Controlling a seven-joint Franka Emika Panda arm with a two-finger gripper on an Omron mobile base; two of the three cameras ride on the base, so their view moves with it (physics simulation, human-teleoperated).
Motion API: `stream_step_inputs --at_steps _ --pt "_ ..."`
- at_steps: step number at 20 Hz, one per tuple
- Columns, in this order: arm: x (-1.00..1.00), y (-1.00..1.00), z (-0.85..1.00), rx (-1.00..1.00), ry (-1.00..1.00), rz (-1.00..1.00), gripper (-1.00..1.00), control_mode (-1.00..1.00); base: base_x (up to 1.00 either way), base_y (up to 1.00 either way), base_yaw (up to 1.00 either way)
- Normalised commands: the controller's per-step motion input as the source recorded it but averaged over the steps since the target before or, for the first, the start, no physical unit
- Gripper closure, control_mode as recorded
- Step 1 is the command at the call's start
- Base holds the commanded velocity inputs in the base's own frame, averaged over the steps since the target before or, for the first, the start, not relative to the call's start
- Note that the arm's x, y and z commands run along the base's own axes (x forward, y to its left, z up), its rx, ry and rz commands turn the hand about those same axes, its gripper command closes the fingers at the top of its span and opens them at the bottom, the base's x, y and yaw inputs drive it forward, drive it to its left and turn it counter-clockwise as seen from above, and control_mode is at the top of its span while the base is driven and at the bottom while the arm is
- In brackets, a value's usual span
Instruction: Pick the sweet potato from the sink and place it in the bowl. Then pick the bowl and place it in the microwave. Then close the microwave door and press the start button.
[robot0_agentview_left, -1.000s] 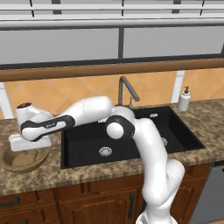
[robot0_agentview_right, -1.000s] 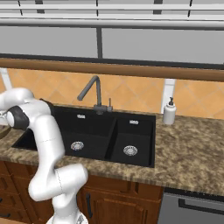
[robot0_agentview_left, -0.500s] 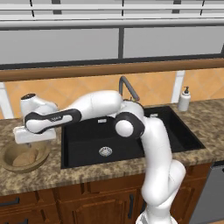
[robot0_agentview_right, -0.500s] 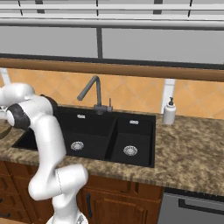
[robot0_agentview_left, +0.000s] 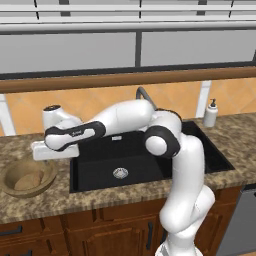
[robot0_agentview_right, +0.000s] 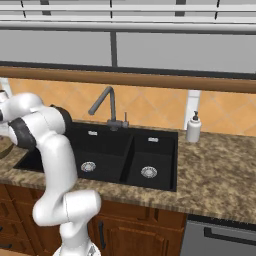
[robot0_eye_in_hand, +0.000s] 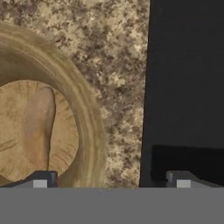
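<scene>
The hand (robot0_eye_in_hand: 109, 179) hangs with its fingertips (robot0_eye_in_hand: 41, 179) spread wide and nothing between them, above the strip of granite desk (robot0_eye_in_hand: 118, 78) that separates the wooden bowl (robot0_eye_in_hand: 89, 118) from the black sink (robot0_eye_in_hand: 188, 87). The sweet potato (robot0_eye_in_hand: 37, 124) lies inside the bowl, on its floor. In the left base view the bowl (robot0_agentview_left: 42, 172) sits on the desk just left of the sink (robot0_agentview_left: 130, 157), with the sweet potato (robot0_agentview_left: 27, 181) in it and the white arm reaching across the basin toward it
</scene>
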Motion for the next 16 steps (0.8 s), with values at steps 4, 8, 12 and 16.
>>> stream_step_inputs --at_steps 4,8,12,16 --pt "0.31 0.28 -0.32 0.00 0.00 0.00 -1.00 -1.00 0.00 0.00 0.00" --pt "0.31 0.28 -0.10 0.00 0.00 0.00 -1.00 -1.00 0.00 0.00 0.00" --pt "0.17 0.28 -0.01 0.00 0.00 -0.01 -1.00 -1.00 0.00 0.00 0.00" --pt "0.00 0.01 -0.39 0.00 0.00 0.00 -1.00 -1.00 0.00 0.00 0.00"
